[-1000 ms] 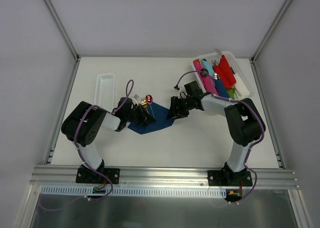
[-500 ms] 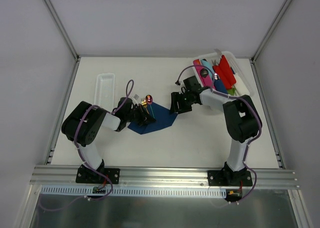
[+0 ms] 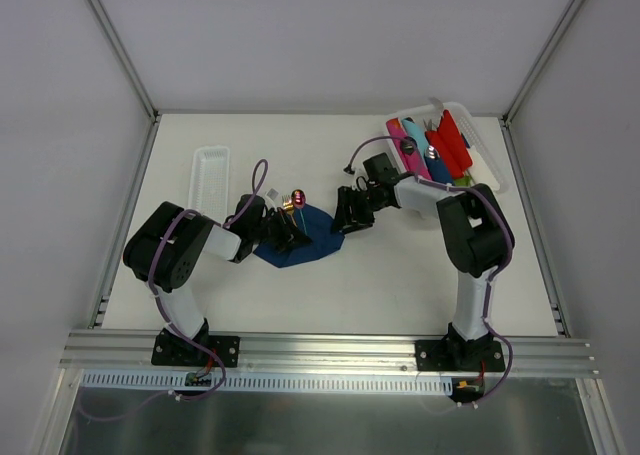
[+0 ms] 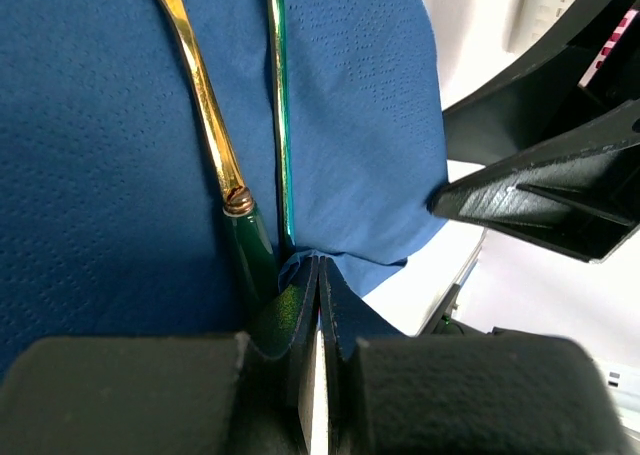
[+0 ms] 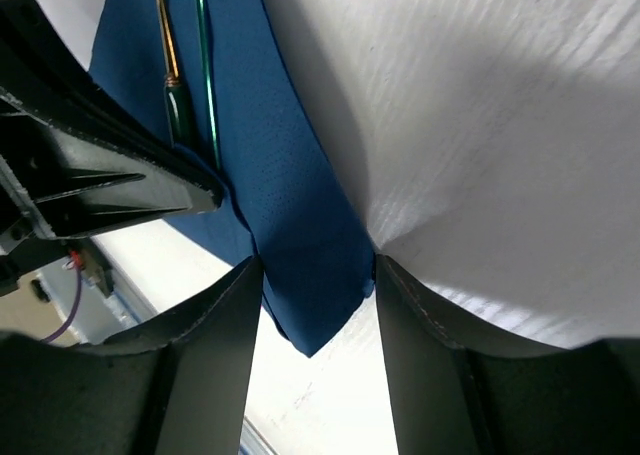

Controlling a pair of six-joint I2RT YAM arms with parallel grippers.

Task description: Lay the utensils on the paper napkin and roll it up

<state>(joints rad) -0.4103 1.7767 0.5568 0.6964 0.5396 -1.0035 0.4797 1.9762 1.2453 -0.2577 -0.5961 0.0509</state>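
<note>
Left of centre, the paper napkin [image 3: 305,247] is pinched near its middle by the left gripper [image 4: 318,305], fingers [image 4: 290,320] pressed together — likely anchoring it. The utensils [image 4: 205,105] are laid along it. Farther right, a corner is straddled by the right gripper [image 5: 318,267], fingers [image 5: 215,355] spread — seemingly for folding.

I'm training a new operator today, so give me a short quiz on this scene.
1. True or false: the left gripper is shut on the napkin.
2. The utensils lie: A beside the napkin, B on the napkin, C under it.
3. Fill in: the right gripper's jaws are ____, with a napkin corner between them.

Key: 1 true; 2 B; 3 open.
</note>
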